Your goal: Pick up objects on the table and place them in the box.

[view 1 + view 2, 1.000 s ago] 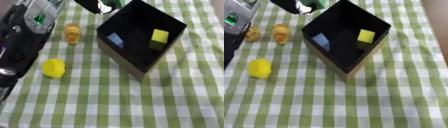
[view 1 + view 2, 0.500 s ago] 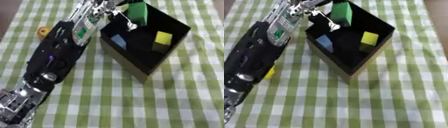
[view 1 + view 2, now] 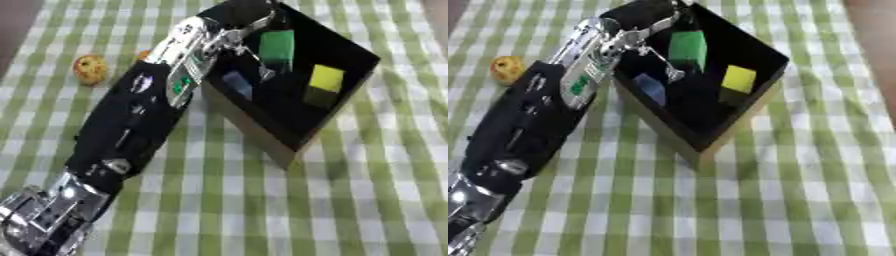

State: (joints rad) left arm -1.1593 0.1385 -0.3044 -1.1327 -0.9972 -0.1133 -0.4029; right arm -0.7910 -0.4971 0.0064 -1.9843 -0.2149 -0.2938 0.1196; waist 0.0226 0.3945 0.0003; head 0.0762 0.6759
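The left arm enters from the lower left corner and stretches diagonally across the table (image 3: 367, 200), which carries a green-and-white checked cloth. The left hand (image 3: 249, 22) is over the far-left side of the black box (image 3: 262, 135). Its fingers are open beside a green block (image 3: 277, 45), which is inside the box.

Also inside the box lie a yellow block (image 3: 327, 78) toward the right wall and a blue block (image 3: 649, 88) toward the left wall.

The left eye view shows two small orange-yellow objects left of the arm: one in the open (image 3: 89, 68), one (image 3: 143, 53) touching the arm's edge. The right eye view shows only one.

The cloth to the right of the box and in front of it is open. The right hand appears in neither view.
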